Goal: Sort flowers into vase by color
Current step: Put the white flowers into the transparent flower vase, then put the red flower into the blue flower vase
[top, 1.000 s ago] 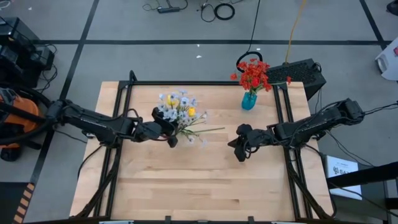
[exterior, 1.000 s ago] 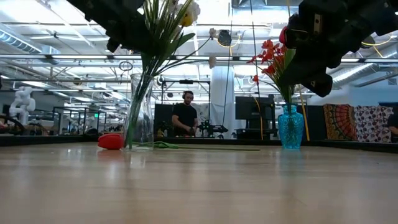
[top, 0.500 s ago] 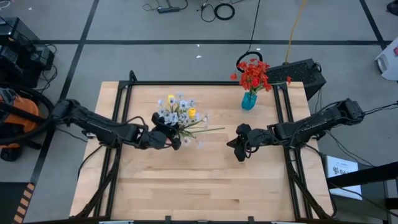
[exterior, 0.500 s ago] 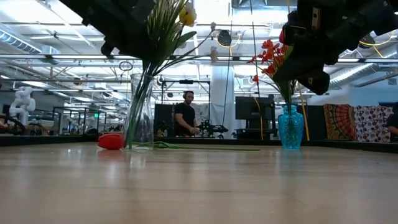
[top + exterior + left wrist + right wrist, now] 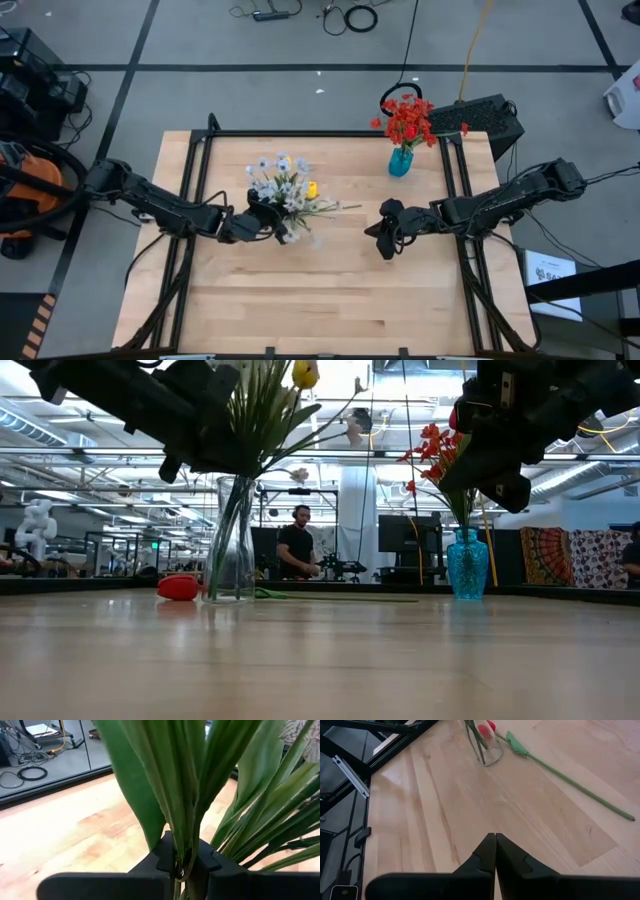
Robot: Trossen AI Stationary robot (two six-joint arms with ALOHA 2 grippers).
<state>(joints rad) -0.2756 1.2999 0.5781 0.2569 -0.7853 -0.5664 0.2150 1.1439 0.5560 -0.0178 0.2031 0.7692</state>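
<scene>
A clear glass vase stands left of the table's middle, with pale white-bluish sprays in it. My left gripper is at its near side, shut on a yellow tulip flower with long green leaves. A small teal vase at the far right holds red flowers. One red flower lies on the table beside the glass vase, and its stem points right. My right gripper hangs shut above the table, right of the middle. My left gripper pinches the tulip's green stalk and the bases of its leaves between its two fingers. The fingers come nearly level from the table's left and lie across the stalk. The flower stands up above the fingers, and its lower end runs toward the glass vase's mouth among other stems.
A black frame borders the table's far and side edges. A dark box sits just behind the teal vase. Bare wood fills the near half of the table. A person stands in the room beyond.
My left gripper has sunk and shifted toward the table's near edge, rolling as it went. It stays shut on the tulip. The yellow bud has moved with it toward the near right over the glass vase.
</scene>
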